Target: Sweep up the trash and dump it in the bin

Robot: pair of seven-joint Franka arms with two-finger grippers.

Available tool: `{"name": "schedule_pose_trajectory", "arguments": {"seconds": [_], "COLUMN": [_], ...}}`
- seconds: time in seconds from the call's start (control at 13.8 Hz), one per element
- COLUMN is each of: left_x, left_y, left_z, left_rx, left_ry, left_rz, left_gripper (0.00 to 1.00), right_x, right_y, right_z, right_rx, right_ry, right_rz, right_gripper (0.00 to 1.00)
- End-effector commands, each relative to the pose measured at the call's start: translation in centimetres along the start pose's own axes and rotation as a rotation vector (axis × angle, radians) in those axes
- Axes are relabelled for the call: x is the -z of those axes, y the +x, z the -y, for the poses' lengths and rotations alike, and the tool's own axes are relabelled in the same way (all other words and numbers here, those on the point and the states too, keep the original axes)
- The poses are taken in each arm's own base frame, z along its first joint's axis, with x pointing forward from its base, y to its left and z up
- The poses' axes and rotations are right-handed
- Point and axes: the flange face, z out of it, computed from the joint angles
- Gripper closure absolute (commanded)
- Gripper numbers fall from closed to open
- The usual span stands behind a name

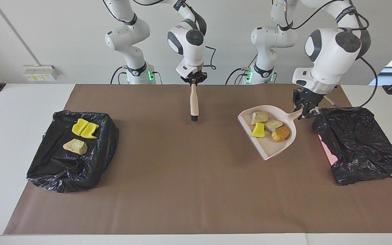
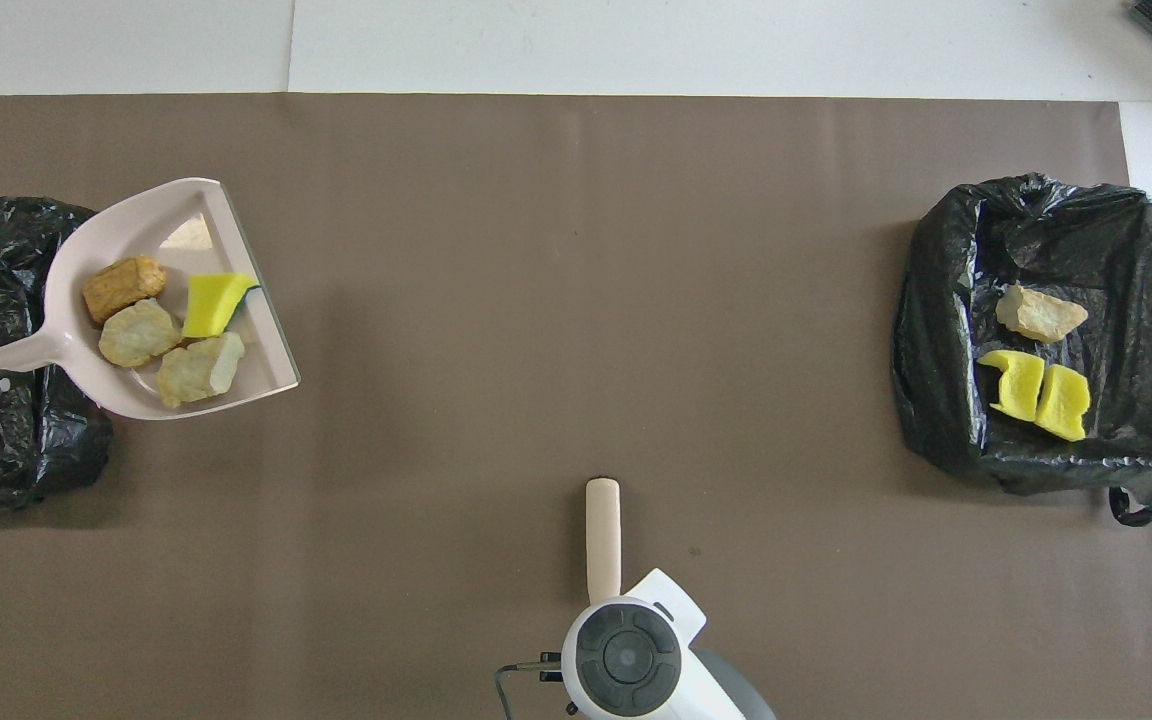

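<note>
Brown mat (image 1: pixel 196 190): left gripper (image 1: pixel 304 110) at right of frame grips dustpan (image 1: pixel 277 151) holding four scraps (image 1: pixel 267 126) beside black bin (image 1: pixel 359 146); right gripper (image 1: pixel 193 81) at top center clamps brush (image 1: pixel 193 105).

A bin (image 1: pixel 359 143) sits at the left arm's end of the counter (image 1: pixel 196 190), a second bin (image 1: pixel 71 153) at the right arm's end. Three scraps (image 1: pixel 80 136) lie in the second bin. The dustpan (image 1: pixel 269 136) hangs beside the first bin with four scraps (image 1: pixel 267 126) in it. The brush (image 1: pixel 193 105) hangs over the counter's middle, between the bins.
</note>
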Motion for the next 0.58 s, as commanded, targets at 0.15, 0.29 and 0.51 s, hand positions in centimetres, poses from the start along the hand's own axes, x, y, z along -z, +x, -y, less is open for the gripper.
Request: {"name": "schedule_pose_trajectory", "arguments": {"seconds": [0.15, 0.29, 0.51], "left_x": [2.0, 2.7, 4.1], "left_y": [-10.5, -15.0, -19.8], "left_z": [3.9, 4.8, 6.8], "left_rx": [0.067, 0.110, -0.010], "left_ry": [0.100, 0.141, 0.208], "left_rz": [0.003, 0.035, 0.176], "left_gripper": [1.00, 1.00, 1.00], "right_x": [-0.6, -0.3, 3.5], "right_y": [0.1, 0.7, 4.7], "right_z": [-0.4, 0.1, -0.9], "right_rx": [0.056, 0.075, 0.045], "right_ry": [0.031, 0.029, 0.048], "right_rz": [-0.008, -0.022, -0.100], "right_gripper": [0.30, 0.00, 0.00]}}
